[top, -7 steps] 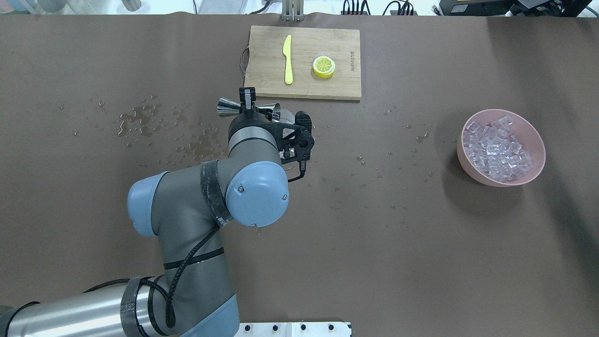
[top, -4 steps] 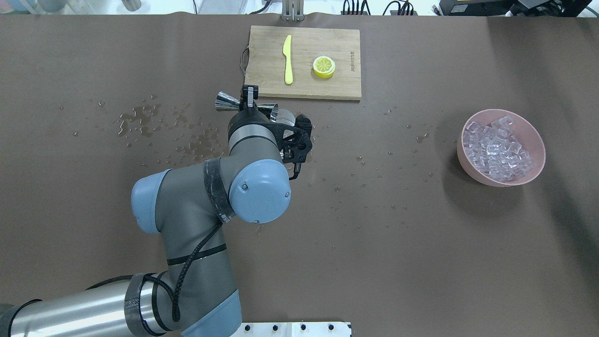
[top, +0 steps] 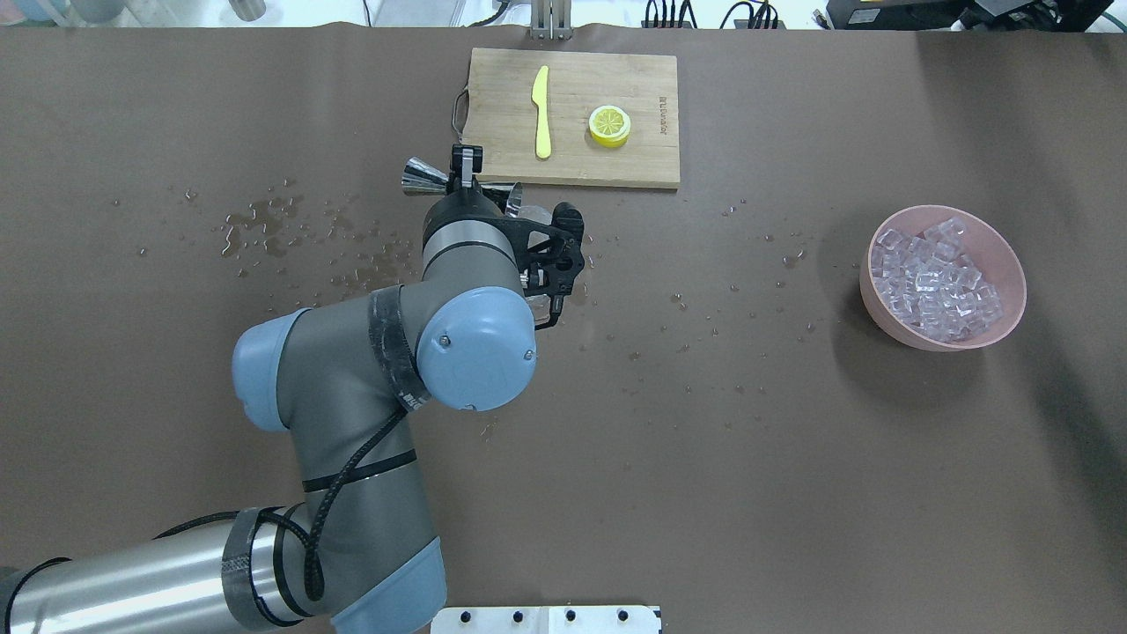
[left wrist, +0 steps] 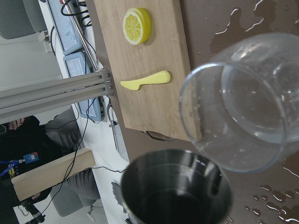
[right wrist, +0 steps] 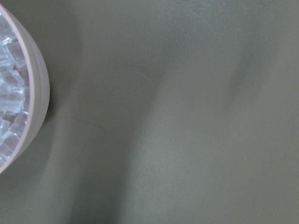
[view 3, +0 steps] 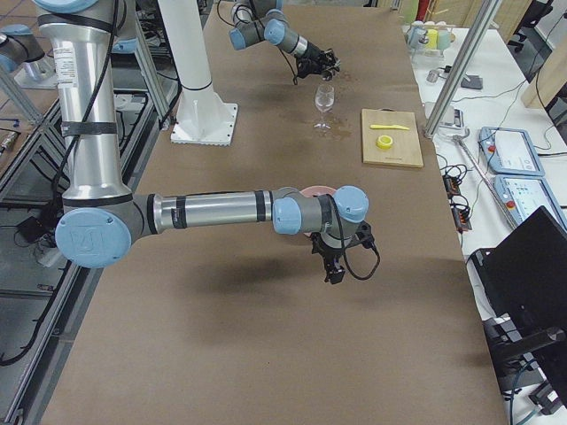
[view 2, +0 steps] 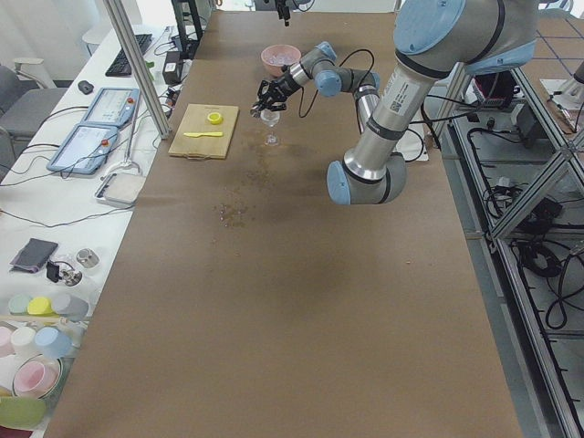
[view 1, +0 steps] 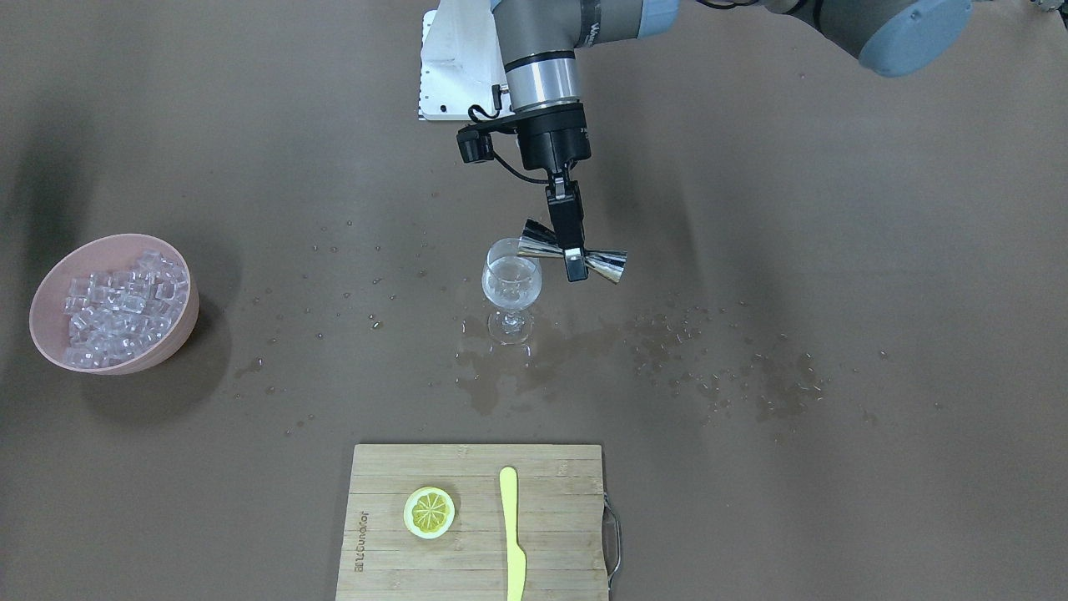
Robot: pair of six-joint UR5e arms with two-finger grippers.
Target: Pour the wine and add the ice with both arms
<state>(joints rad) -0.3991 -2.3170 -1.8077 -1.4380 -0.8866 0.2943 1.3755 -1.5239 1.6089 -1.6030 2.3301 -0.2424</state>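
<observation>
My left gripper [view 1: 574,260] is shut on the waist of a steel jigger [view 1: 605,264], which lies nearly level, one cup at the rim of a stemmed glass [view 1: 511,288]. The glass stands on the wet table and holds some clear wine [view 1: 511,274]. In the overhead view the gripper [top: 467,172] holds the jigger [top: 421,178] above the glass [top: 534,214], which the wrist mostly hides. The left wrist view shows the jigger's cup [left wrist: 175,191] beside the glass [left wrist: 238,107]. Ice [top: 935,280] fills a pink bowl [top: 1004,330]. My right gripper [view 3: 335,266] hovers by that bowl; I cannot tell whether it is open.
A wooden cutting board [top: 647,163] at the far edge carries a lemon slice [top: 609,124] and a yellow knife [top: 542,113]. Spilled drops [top: 264,220] wet the table around and left of the glass. The right wrist view shows the bowl's wall [right wrist: 41,93].
My left arm has carried the jigger a little farther from the robot, toward the cutting board, and slightly left. The bowl and board have not moved.
</observation>
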